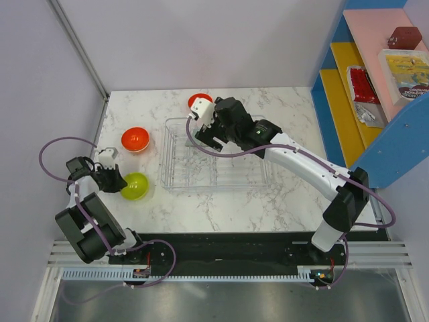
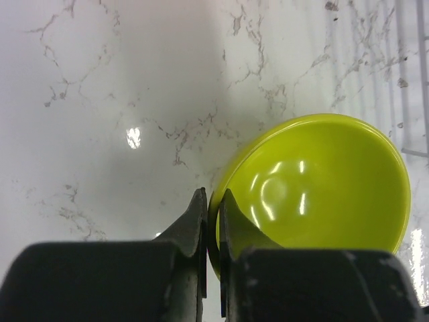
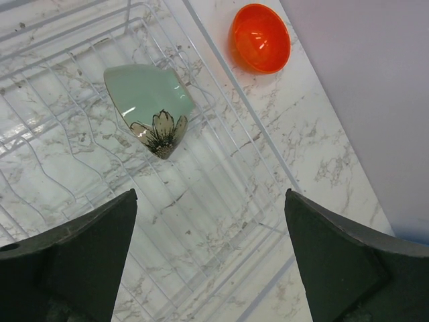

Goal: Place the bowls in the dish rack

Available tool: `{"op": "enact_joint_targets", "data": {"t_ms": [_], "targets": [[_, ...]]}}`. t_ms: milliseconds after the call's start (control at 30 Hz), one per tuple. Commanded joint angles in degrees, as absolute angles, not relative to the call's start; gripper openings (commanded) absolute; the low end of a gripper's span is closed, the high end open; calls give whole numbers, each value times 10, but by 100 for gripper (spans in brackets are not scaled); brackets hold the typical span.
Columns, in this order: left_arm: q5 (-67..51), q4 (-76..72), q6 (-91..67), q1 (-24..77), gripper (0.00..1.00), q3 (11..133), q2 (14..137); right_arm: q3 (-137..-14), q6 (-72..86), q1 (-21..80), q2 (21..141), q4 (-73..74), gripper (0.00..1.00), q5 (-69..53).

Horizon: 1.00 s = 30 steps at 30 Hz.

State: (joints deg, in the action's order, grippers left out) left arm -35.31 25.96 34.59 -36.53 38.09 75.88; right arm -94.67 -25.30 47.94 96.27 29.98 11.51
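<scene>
Your left claw (image 2: 213,199) pinched the yellow-green bowl (image 2: 322,188) at its rim. Your right claw (image 3: 210,198) hung wide above the dish rack (image 3: 228,77), its floral bowl (image 3: 147,100) seemingly tilted.

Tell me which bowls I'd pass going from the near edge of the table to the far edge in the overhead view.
yellow-green bowl → orange bowl → red-orange bowl at the back

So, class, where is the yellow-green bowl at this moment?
In the top view, the yellow-green bowl is just left of the dish rack, on the near side of the orange bowl. The left gripper pinches its rim.
</scene>
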Motion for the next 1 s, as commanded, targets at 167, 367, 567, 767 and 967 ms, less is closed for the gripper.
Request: {"op": "enact_joint_targets", "data": {"t_ms": [167, 367, 567, 767, 967], "targets": [[-499, 337, 332, -364, 2, 514, 715, -1018, -105, 430, 976, 307, 98, -73], [-601, 371, 306, -311, 2, 592, 690, -1039, 0, 390, 988, 306, 98, -256], [-622, 319, 241, -176, 2, 635, 698, -1023, 103, 376, 1010, 261, 98, -374], [-577, 178, 145, -83, 2, 636, 719, -937, 286, 344, 1048, 68, 98, -572], [-576, 154, 120, -56, 2, 656, 745, -865, 437, 328, 1060, -117, 98, -613]]}}
